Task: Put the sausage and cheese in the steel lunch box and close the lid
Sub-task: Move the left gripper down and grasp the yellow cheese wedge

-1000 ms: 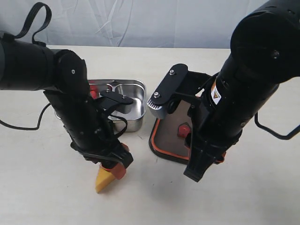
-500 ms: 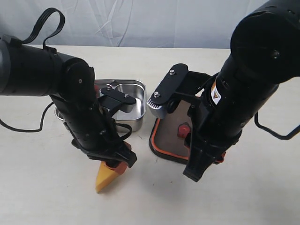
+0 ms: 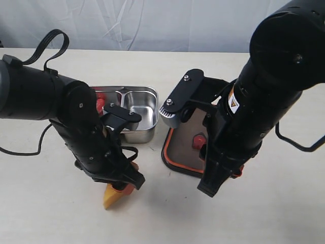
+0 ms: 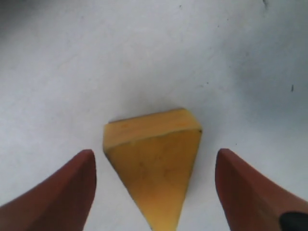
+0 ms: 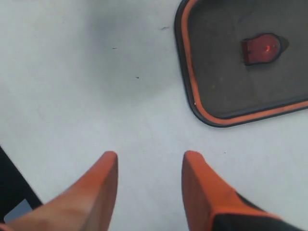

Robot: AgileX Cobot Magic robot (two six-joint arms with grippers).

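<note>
The cheese (image 4: pixel 154 163), a yellow-orange wedge, lies on the table near the front (image 3: pixel 111 197). My left gripper (image 4: pixel 155 154) is open and straddles it, one dark red finger on each side with a gap to each. The steel lunch box (image 3: pixel 148 93) stands behind the left arm. The sausage (image 3: pixel 100 98) shows as a red patch in the box's left compartment, mostly hidden by the arm. The lid (image 5: pixel 226 72) lies flat on the table right of the box, its orange valve (image 5: pixel 261 48) facing up. My right gripper (image 5: pixel 150 155) is open over bare table beside the lid.
The left arm's black cable (image 3: pixel 30 145) trails over the table at the left. The bulky right arm (image 3: pixel 264 101) covers the right part of the lid (image 3: pixel 180 152). A pale wrinkled backdrop (image 3: pixel 152 20) closes the far side.
My left arm has come slightly lower over the cheese. The cheese has stayed in place. The right arm has not moved.
</note>
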